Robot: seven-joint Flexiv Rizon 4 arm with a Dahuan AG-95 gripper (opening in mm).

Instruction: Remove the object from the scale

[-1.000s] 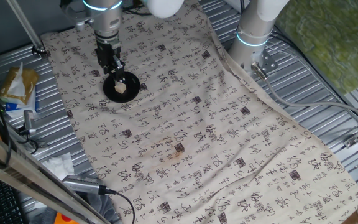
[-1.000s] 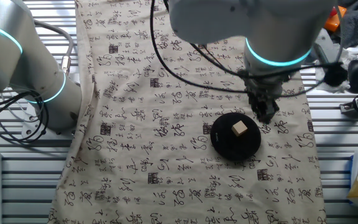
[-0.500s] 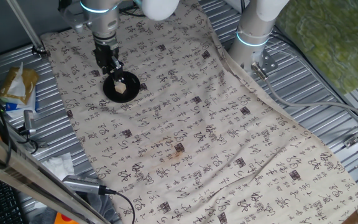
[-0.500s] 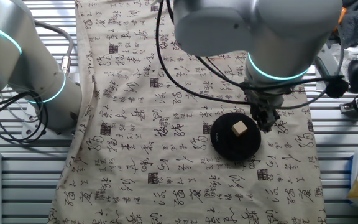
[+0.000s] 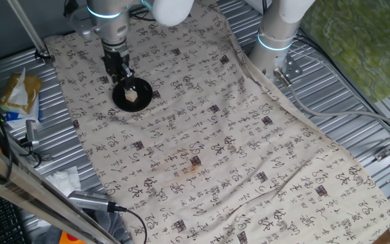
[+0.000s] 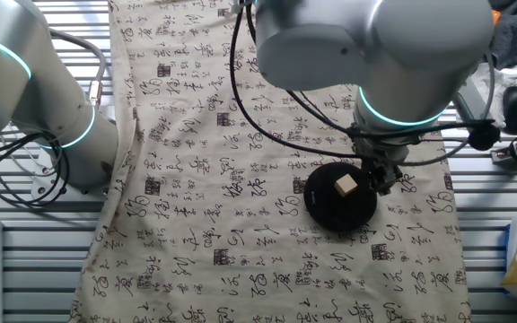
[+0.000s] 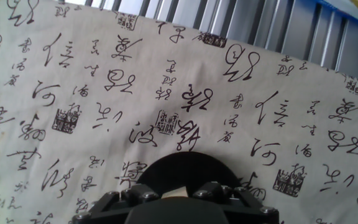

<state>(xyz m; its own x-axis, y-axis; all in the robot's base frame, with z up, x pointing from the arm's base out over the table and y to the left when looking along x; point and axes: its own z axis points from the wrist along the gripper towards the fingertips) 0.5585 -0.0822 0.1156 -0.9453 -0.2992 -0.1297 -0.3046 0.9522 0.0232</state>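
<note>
The object, a small light-tan block (image 5: 132,96), sits on the scale (image 5: 141,89), a flat round black disc on the printed cloth. In the other fixed view the block (image 6: 346,185) lies near the disc's (image 6: 330,205) middle. My gripper (image 5: 122,73) hangs well above the disc's far edge, beside the block and not touching it. In the other fixed view my gripper (image 6: 385,180) stands at the disc's right rim, fingers slightly apart and empty. In the hand view a sliver of the block (image 7: 176,195) shows between the finger bases, above the disc (image 7: 185,168).
A cloth with black calligraphy (image 5: 235,149) covers the table. A second robot's base (image 5: 276,41) stands at the back right. Packets (image 5: 19,95), cables and a tool (image 5: 90,200) lie on the ribbed metal at the left.
My gripper has dropped lower and shifted slightly, ending closer to the disc's rim beside the block. The block and disc have not moved.
</note>
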